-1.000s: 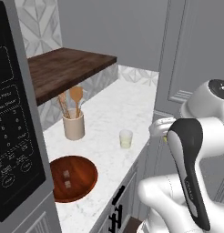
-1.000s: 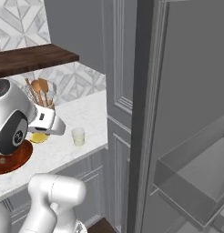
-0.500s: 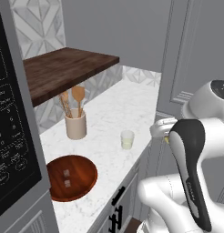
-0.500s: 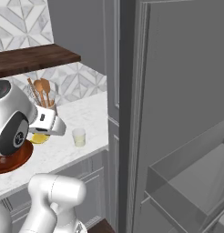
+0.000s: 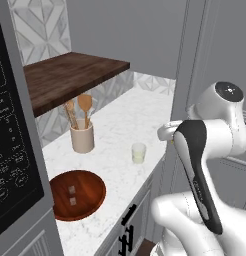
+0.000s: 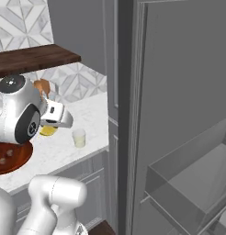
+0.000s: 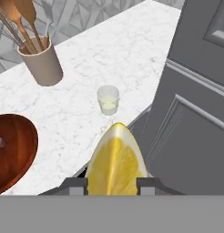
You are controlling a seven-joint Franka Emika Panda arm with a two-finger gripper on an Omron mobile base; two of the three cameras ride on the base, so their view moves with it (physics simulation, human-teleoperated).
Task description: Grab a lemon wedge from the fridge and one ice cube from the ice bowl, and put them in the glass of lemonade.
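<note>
One fridge (image 6: 179, 114) door stood open at right, shelves showing. Counter (image 5: 120, 125) held the bowl (image 5: 77, 195) with two ice cubes (image 5: 72, 189), then the crock (image 5: 82, 138), then the glass (image 5: 138, 152) near the edge. Gripper (image 7: 112, 184) hung over the counter edge short of the glass, jaws part-closed, clamped on the lemon wedge (image 7: 116, 159), point toward the glass.
</note>
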